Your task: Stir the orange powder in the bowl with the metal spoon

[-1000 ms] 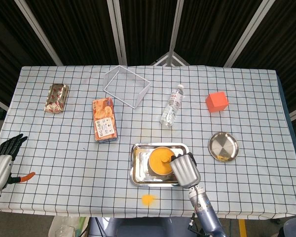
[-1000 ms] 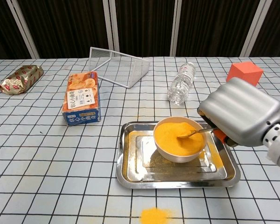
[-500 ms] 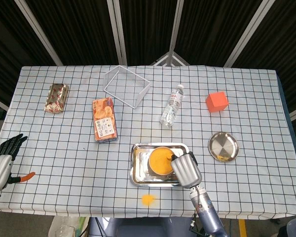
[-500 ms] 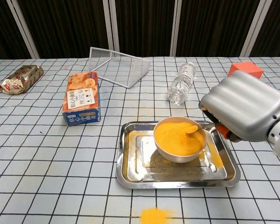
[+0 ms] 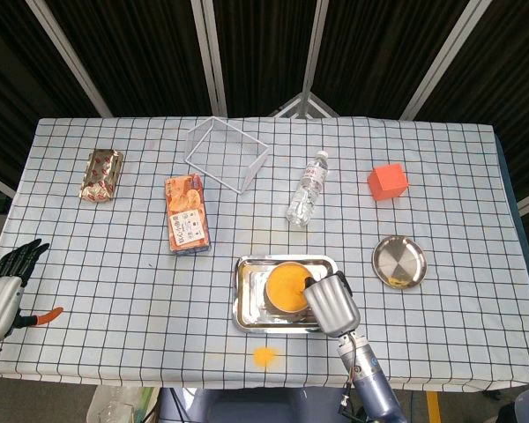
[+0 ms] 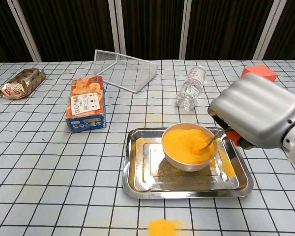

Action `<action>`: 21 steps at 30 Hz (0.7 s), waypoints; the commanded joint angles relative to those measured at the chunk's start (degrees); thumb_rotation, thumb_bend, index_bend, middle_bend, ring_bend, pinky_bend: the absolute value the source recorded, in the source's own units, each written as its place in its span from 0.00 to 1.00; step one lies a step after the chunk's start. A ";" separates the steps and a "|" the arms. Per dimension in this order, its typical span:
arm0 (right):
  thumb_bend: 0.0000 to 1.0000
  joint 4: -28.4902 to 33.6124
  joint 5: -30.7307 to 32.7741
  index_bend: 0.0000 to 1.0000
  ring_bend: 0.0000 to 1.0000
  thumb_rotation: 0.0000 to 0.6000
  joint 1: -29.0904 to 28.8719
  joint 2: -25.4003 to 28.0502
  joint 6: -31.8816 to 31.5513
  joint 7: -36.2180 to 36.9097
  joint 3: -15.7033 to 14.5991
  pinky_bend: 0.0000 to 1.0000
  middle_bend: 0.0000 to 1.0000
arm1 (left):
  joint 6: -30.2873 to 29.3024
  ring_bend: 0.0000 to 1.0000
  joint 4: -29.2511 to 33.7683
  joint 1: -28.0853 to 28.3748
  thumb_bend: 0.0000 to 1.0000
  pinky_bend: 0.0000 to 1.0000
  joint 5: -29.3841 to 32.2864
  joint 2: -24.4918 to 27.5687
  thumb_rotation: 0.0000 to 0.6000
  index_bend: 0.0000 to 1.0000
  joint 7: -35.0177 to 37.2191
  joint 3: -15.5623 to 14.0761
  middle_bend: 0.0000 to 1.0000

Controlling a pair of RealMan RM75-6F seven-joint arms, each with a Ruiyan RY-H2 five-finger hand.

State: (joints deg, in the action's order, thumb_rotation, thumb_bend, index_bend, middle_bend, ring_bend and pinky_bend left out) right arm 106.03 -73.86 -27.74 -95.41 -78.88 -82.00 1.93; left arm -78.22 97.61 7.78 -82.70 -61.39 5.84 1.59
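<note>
The stirring looks like it is under way. The right hand (image 6: 258, 115) holds the metal spoon (image 6: 210, 141), with its fingers closed around the handle, and the spoon tip is down in the orange powder (image 6: 186, 145). The powder fills the bowl (image 6: 187, 163), which sits in the metal tray (image 6: 137, 177) at the lower middle of the chest view. I think more stirring is left, because nothing shows that the powder is mixed.

Some powder has spilled. There is dust on the tray floor and a small orange pile (image 6: 161, 227) on the surface in front of the tray, at the bottom of the frame. A fast stir could throw out more.

The left hand (image 5: 2, 291) is at the lower left of the head view, far from the bowl. Its fingers are spread and it holds nothing.

Other things lie well apart from the tray: a snack box (image 6: 86, 103) to the left, a foil packet (image 6: 20, 82) at the far left, a wire basket (image 6: 125, 70) on its side, a water bottle (image 6: 191, 87), an orange block (image 6: 258, 73) and a small metal plate (image 5: 399, 261). None of them blocks the spoon. The big right hand hides part of the tray's right side.
</note>
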 commanded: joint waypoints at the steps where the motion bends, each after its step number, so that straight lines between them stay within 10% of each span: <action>1: 0.91 0.16 -0.37 1.00 0.77 1.00 -0.09 0.03 0.00 0.33 0.02 0.82 0.81 | -0.03 0.00 0.00 -0.01 0.01 0.00 -0.02 0.00 1.00 0.00 0.01 -0.01 0.00; 21: 0.92 -2.57 -2.79 1.00 0.78 1.00 -0.81 -1.05 0.49 6.13 1.67 0.82 0.82 | 0.06 0.00 0.04 0.01 0.01 0.00 0.13 0.05 1.00 0.00 0.01 0.03 0.00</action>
State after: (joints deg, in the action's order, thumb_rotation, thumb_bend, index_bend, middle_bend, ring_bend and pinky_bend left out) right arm 103.59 -76.64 -28.53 -96.39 -78.37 -75.99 3.49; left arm -78.16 97.66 7.78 -82.57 -61.34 5.85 1.62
